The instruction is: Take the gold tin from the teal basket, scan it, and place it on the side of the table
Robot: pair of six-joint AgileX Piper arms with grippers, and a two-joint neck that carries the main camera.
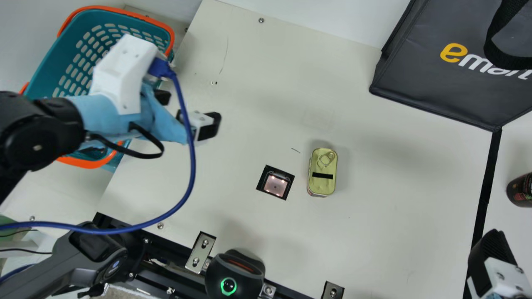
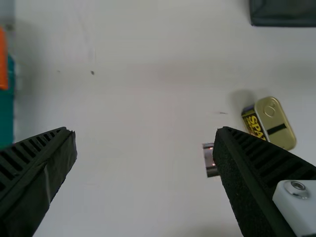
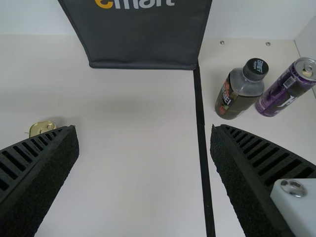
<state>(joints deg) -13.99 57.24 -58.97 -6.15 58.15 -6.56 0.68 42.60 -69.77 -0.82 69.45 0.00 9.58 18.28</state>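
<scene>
The gold tin stands on the table, just right of the square scanner window in the main view. My left gripper is over the table's left part beside the teal basket, well away from the tin. In the left wrist view the left gripper is open with nothing between its fingers, and the gold tin lies beyond one finger. My right gripper is at the main view's lower right corner. The right wrist view shows the right gripper open and empty, with the gold tin partly behind one finger.
A dark bag stands at the back right. Past the black strip are a bottle and a purple can. A blue cable loops from the left arm over the table. A black device sits at the near edge.
</scene>
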